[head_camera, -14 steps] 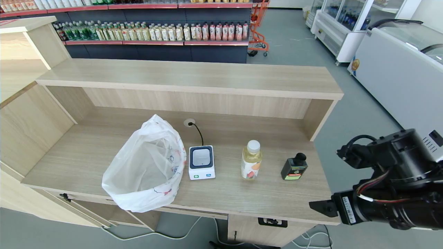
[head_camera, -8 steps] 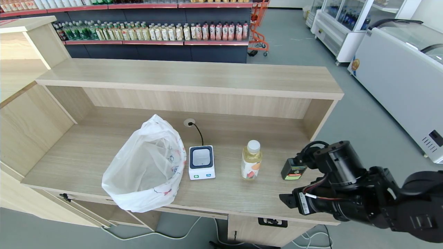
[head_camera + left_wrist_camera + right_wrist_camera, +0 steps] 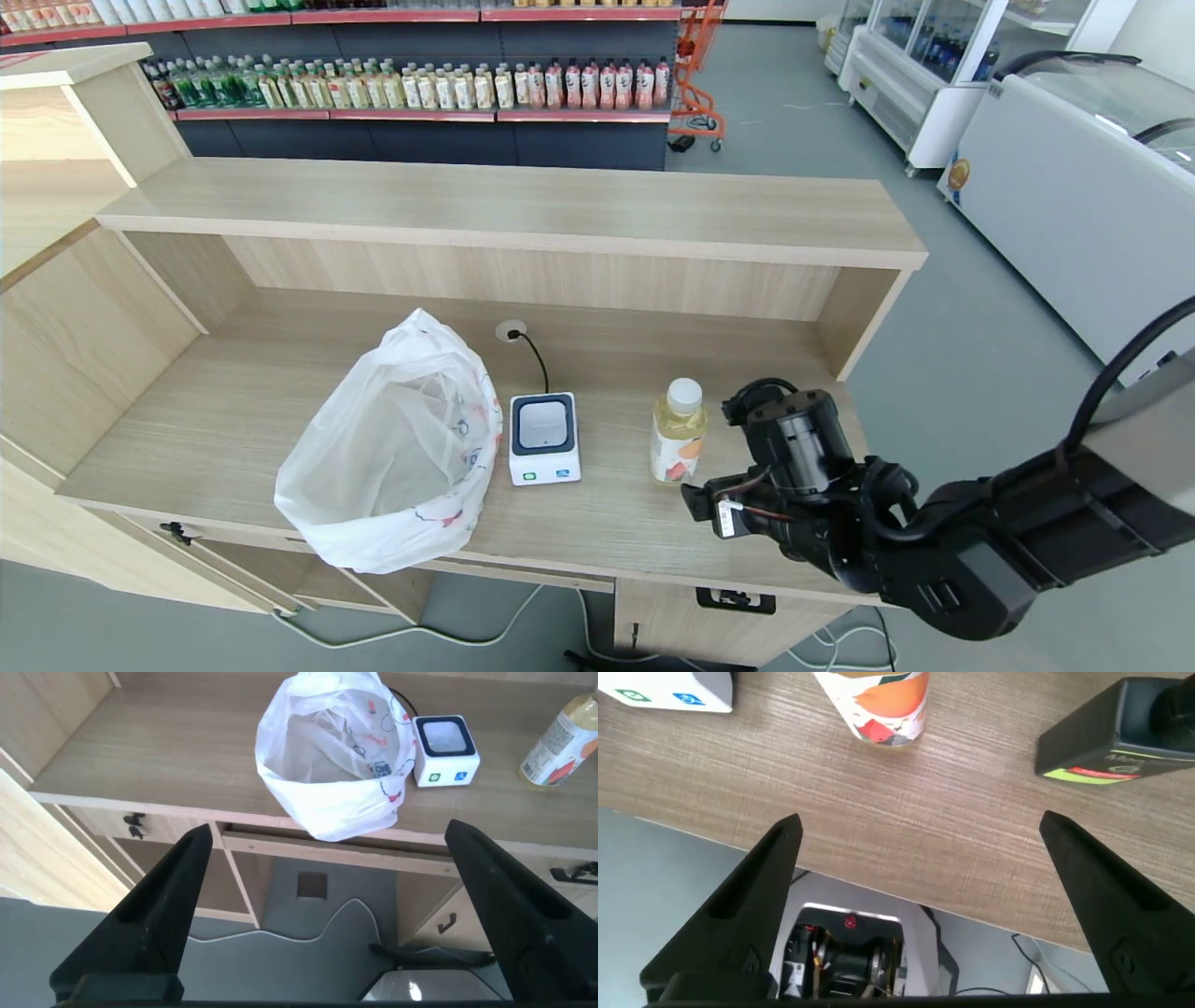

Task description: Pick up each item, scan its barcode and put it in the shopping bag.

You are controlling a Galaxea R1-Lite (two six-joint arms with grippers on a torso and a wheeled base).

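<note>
A white plastic shopping bag [image 3: 392, 457] stands open on the wooden counter [image 3: 215, 411]. To its right sits a white barcode scanner [image 3: 544, 437], then a pale juice bottle [image 3: 679, 431] with a white cap. My right arm hangs over the counter's front right part, beside the bottle. My right gripper [image 3: 920, 905] is open above the counter's front edge, with the bottle's base [image 3: 878, 709] and a small black bottle [image 3: 1120, 733] just beyond its fingertips. My left gripper [image 3: 322, 915] is open, high in front of the counter, facing the bag [image 3: 332, 756].
A black cable [image 3: 534, 355] runs from the scanner to a hole at the back. A raised shelf [image 3: 504, 210] and side walls enclose the counter. A drawer [image 3: 336, 849] sits under the front edge. Store shelves and freezers stand behind.
My right arm has swung left and forward over the counter's front right, and now covers the small black bottle in the head view. The items have not moved.
</note>
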